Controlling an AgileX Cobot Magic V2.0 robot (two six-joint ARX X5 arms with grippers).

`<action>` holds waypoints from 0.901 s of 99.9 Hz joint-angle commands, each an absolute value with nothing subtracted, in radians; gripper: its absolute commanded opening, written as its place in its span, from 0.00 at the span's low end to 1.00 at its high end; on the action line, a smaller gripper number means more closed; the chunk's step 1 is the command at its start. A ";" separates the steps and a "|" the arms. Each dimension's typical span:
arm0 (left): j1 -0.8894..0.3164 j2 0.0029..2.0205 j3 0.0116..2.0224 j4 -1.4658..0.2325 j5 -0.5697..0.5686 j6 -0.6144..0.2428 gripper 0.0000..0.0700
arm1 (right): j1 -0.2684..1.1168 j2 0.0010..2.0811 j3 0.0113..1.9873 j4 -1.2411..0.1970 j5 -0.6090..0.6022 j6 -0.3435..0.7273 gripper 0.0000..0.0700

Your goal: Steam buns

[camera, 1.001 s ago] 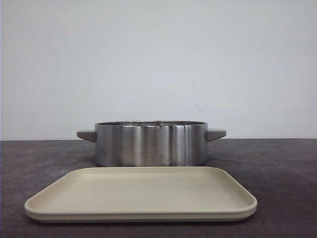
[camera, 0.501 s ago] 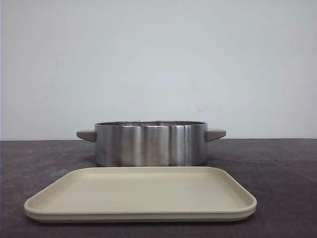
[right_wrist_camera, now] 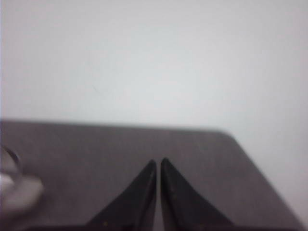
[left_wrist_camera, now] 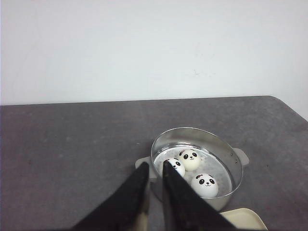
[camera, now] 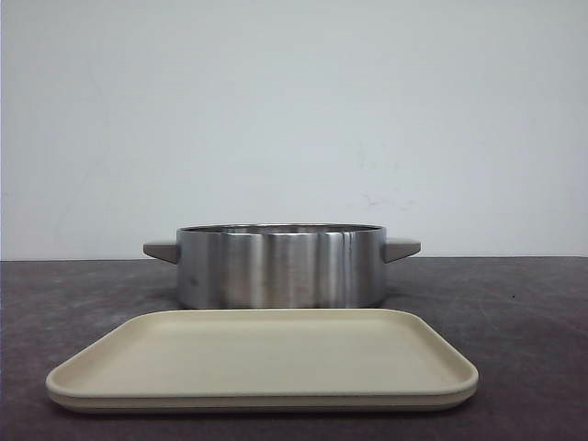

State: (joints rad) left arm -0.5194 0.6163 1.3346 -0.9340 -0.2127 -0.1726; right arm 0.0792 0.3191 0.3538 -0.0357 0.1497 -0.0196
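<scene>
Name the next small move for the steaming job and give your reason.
Probably check for a fourth bun before anything else. The left wrist view shows three panda buns in the steel pot, one partly hidden behind the left gripper. The beige tray in front is bare, and both grippers, including the right gripper, look shut and hold nothing.

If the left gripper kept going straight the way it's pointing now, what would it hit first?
Probably the wall. The left gripper, nearly shut and empty, points nearly level, well above the pot and toward the wall beyond it. Depth is unclear, so it might meet the dark table just short of the wall.
</scene>
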 commanded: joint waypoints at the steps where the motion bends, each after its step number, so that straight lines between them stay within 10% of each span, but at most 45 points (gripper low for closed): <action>1: -0.523 0.620 1.347 -0.920 -0.217 -0.176 0.00 | 0.055 0.270 0.304 -0.018 0.147 0.020 0.01; 90: -0.523 0.620 1.347 -0.920 -0.217 -0.176 0.00 | -0.062 0.004 0.012 -0.170 0.058 0.094 0.01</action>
